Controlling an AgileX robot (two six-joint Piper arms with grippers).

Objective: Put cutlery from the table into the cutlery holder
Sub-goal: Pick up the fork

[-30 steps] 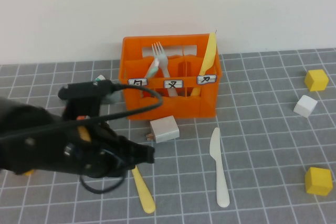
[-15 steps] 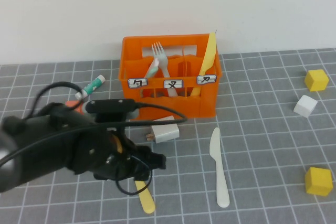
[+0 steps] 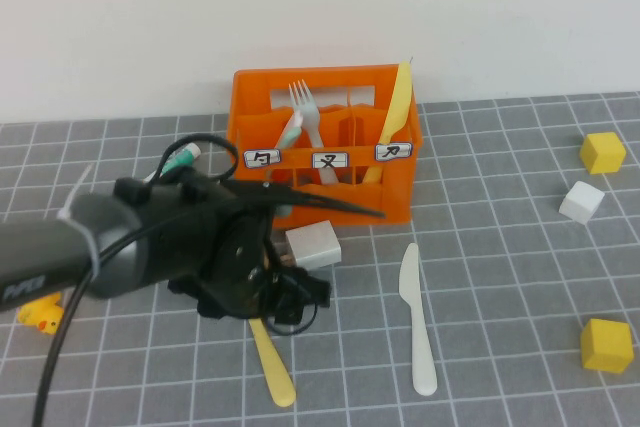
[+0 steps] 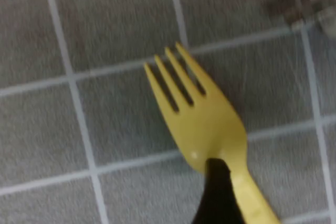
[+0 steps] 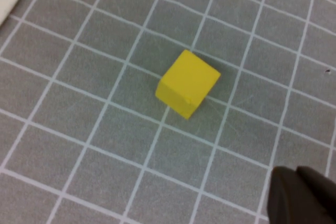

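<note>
1. Yellow fork [image 3: 272,362] lies flat on the grey tiled table [image 3: 500,247], nearest the camera; the handle end pokes out below the left arm [image 3: 150,242]. The left wrist view shows the prongs [image 4: 173,77] flat on the tiles, with a dark fingertip [image 4: 218,192] over the neck.
2. Left gripper [image 3: 285,297] sits low over the fork's upper part. It's part open; only one finger shows in the wrist view.
3. Change: over the last second the left arm shifted slightly in toward the centre and dropped lower over the fork. The fork itself hasn't shifted. Looks like the reach is ending and the grasp is about to happen; nothing lifted yet.
4. White knife [image 3: 418,317] lies flat to the right of the fork, well apart from it and untouched.
5. White charger block [image 3: 313,245] sits just beyond the gripper, close enough to get bumped.
6. Right gripper [image 5: 302,195] is out of the high view; its wrist camera looks down at a yellow cube [image 5: 187,83]. Parked, fingers shut.
7. Orange crate [image 3: 325,152] stands farthest back by the wall, already holding a grey fork [image 3: 305,117] and a long yellow knife [image 3: 395,112]. Neither table piece is in it yet, so the task is at an early stage.
</note>
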